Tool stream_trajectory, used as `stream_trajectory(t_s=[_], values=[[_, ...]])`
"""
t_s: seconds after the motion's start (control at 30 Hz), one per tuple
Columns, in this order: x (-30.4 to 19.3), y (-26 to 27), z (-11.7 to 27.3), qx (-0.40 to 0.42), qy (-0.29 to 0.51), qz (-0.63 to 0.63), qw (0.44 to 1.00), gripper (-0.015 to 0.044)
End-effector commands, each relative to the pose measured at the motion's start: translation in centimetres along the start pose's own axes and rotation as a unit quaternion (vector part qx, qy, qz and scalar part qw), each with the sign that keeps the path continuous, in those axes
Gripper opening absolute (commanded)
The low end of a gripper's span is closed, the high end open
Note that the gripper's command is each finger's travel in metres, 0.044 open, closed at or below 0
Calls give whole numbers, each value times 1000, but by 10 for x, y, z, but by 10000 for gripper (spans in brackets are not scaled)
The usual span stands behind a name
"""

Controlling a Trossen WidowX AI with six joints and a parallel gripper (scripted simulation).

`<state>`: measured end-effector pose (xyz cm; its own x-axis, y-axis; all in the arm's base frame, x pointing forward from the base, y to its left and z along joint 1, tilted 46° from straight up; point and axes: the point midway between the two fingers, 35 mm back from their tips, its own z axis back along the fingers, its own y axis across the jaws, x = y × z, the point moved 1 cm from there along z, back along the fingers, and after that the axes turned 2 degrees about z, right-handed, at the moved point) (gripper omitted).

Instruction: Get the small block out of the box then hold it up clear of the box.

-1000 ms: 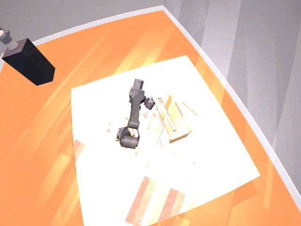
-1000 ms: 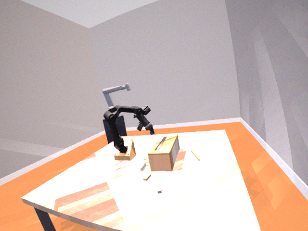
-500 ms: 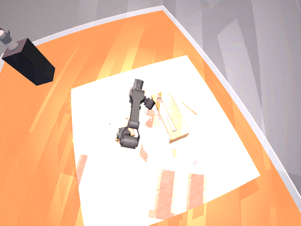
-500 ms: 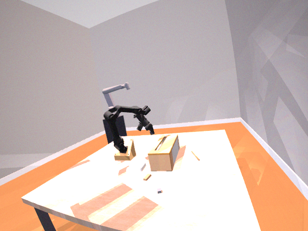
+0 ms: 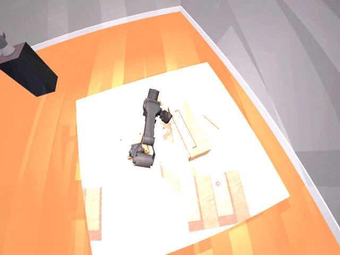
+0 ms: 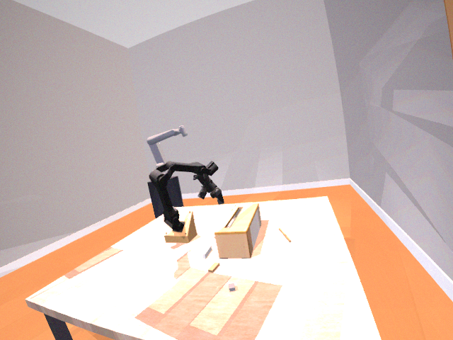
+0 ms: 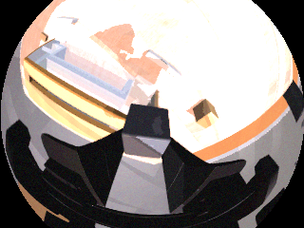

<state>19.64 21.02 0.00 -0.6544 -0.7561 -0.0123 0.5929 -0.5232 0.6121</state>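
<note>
My gripper (image 5: 166, 117) (image 6: 220, 200) is shut on a small dark block (image 7: 146, 124), which sits between the fingertips in the wrist view. The gripper is raised above the table, near the far end of the box and on its arm side. The box (image 5: 202, 139) (image 6: 233, 244) (image 7: 76, 97) stands upright on the table, with wooden top and end walls and a long slot in the top. Its clear side shows at left in the wrist view. The held block hides part of the box's far end there. The shelf inside is not clearly visible.
A thin wooden stick (image 5: 210, 121) (image 6: 284, 234) lies beyond the box. A flat yellowish piece (image 5: 194, 172) (image 6: 214, 267) and a small pinkish-grey cube (image 5: 218, 183) (image 6: 231, 287) lie off the box's near end. A pale bar (image 6: 207, 251) lies on the arm side.
</note>
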Motion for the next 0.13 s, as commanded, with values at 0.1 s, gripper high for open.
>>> stream_trajectory(t_s=[0.1], values=[[0,0,0,-1,-1,4,1000,0]])
